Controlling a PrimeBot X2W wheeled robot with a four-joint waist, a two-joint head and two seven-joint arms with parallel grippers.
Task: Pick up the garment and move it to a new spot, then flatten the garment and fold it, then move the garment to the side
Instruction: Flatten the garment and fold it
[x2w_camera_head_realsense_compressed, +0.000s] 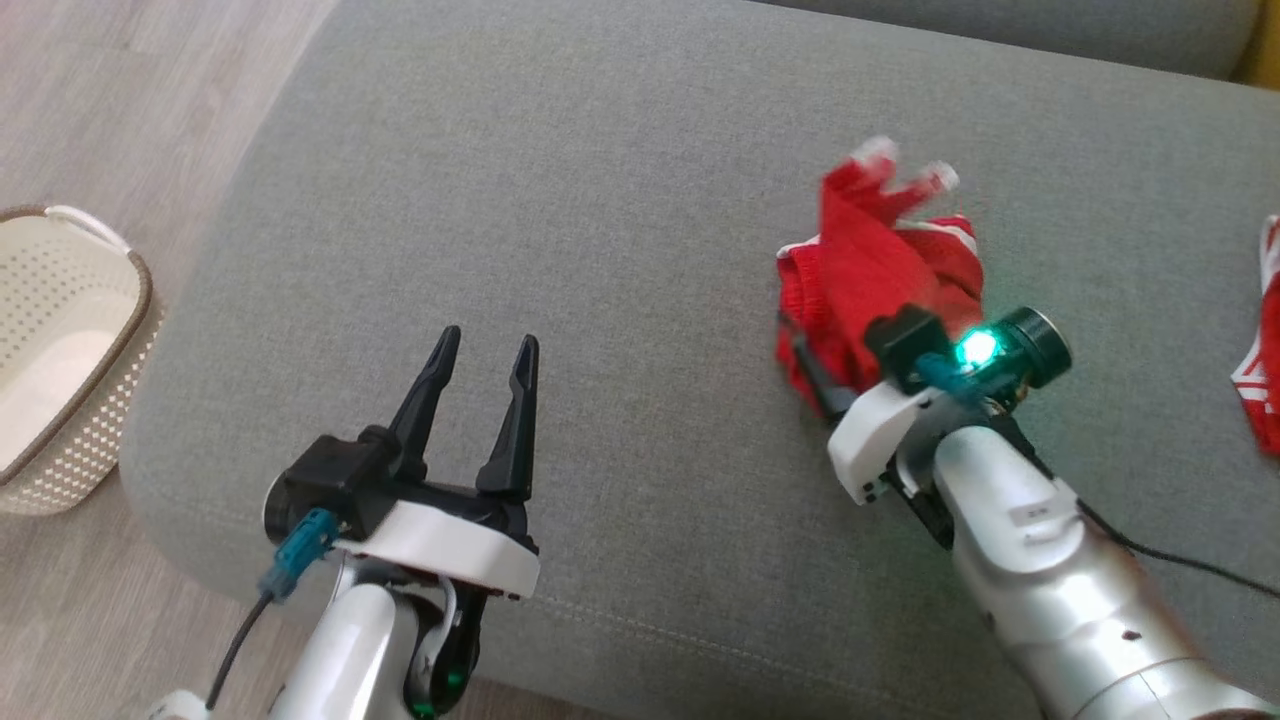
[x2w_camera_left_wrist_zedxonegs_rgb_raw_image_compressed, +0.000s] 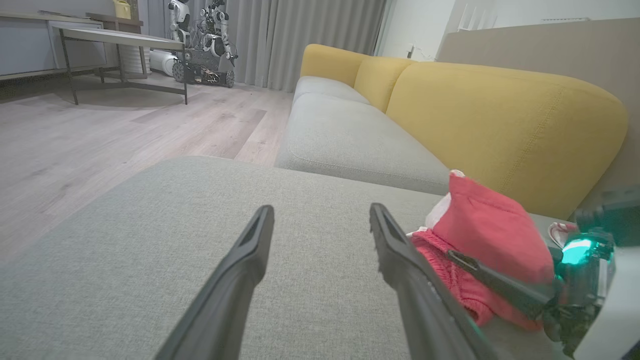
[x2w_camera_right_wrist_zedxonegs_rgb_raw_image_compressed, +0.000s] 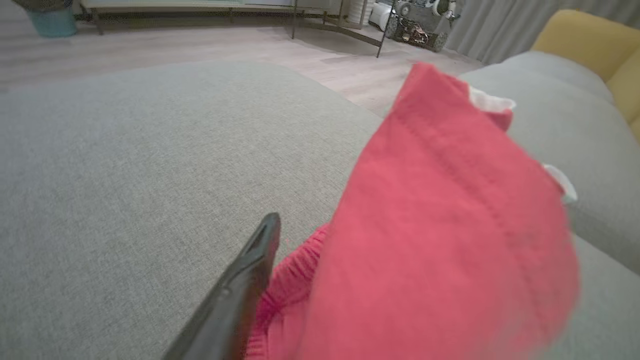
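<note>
left claw (x2w_camera_head_realsense_compressed: 488, 340) hangs over the seat cushion (x2w_camera_head_realsense_compressed: 620, 180) near its front edge, toward the left corner. its 2 fingers are spread as wide as they go, with nothing between them. it looks parked there to keep clear while the other arm works, yet close enough to join in the flattening.

right claw (x2w_camera_head_realsense_compressed: 850, 335) is further in and nearer the cushion's right edge, pushed into the garment (x2w_camera_head_realsense_compressed: 880, 250). in the right wrist view 1 finger (x2w_camera_right_wrist_zedxonegs_rgb_raw_image_compressed: 250, 270) stands well off to the side, which suggests parted jaws. the other finger is hidden under red cloth draped over it, and no pinch on the fabric shows. i judge this as letting go at the new spot, with the cloth blurred and slumping.

the garment, red with white trim, sits bunched in a heap about midway between the cushion's front and back edges, on the right half. 1 flap stands up over the claw. it is crumpled, so flattening and folding are not yet done, and the open grey stretch to its left gives room for that.

another red and white cloth (x2w_camera_head_realsense_compressed: 1268, 340) lies at the cushion's right edge, well apart. off the left edge a pale basket (x2w_camera_head_realsense_compressed: 140, 290) stands on the floor. beyond the back edge lies another grey seat cushion.
</note>
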